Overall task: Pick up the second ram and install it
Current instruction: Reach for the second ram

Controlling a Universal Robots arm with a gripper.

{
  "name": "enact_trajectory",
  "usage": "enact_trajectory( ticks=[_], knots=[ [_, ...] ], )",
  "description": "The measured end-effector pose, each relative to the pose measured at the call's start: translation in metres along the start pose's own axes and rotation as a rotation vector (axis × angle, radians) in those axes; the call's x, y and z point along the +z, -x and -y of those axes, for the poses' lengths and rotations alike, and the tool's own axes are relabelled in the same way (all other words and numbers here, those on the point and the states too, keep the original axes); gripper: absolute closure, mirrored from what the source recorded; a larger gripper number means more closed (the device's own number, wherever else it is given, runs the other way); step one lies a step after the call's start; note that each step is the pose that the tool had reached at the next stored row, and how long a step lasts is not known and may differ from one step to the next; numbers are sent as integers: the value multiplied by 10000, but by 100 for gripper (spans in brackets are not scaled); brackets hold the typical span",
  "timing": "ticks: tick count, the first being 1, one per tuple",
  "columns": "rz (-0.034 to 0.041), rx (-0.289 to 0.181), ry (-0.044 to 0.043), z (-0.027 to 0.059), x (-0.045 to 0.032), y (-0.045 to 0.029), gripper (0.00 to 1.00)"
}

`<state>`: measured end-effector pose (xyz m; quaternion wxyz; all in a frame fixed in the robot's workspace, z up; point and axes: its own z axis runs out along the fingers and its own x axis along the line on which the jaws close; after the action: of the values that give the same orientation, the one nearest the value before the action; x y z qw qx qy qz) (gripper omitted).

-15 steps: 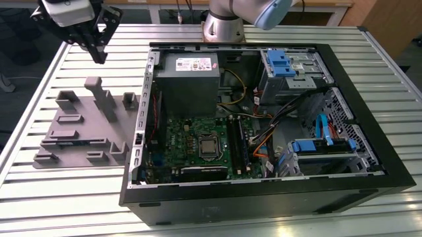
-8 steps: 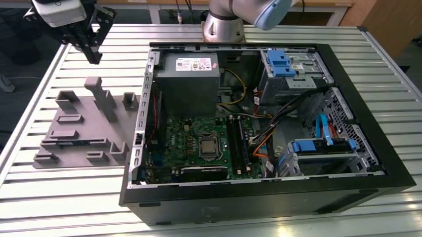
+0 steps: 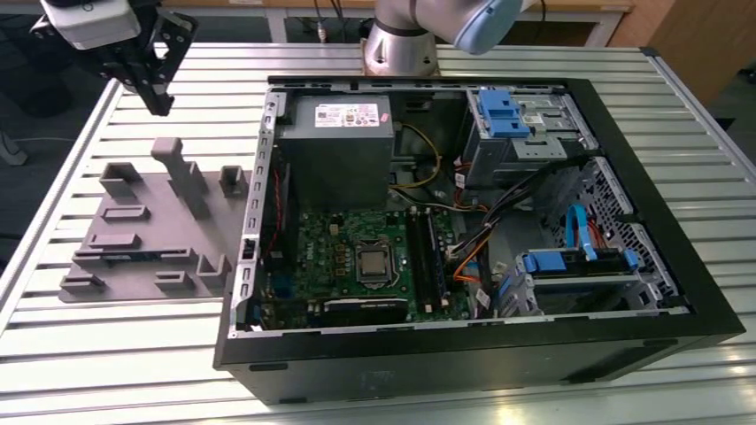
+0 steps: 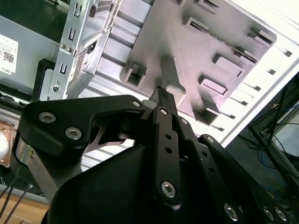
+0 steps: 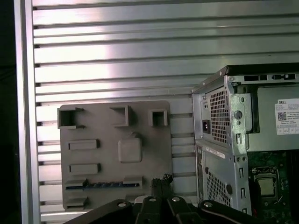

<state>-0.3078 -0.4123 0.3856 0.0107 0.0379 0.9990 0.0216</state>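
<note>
Second ram in gray holder

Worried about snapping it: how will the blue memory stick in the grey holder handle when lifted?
The memory stick looks thin and flat, so probably light and stiff, yet breakable if bent. It sits on edge in a slot of the grey holder, so it may bind unless pulled straight.

Exterior view looks steeply down over worktop and open computer case. Both wrist views, well above, share the grey fixture plate.
</note>
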Motion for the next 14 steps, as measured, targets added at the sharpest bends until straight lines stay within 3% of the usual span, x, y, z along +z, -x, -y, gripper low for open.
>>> enact_trajectory(
  ticks=[14],
  knots=[
    [-2, -1, 0, 18, 4, -153, 89]
  ],
)
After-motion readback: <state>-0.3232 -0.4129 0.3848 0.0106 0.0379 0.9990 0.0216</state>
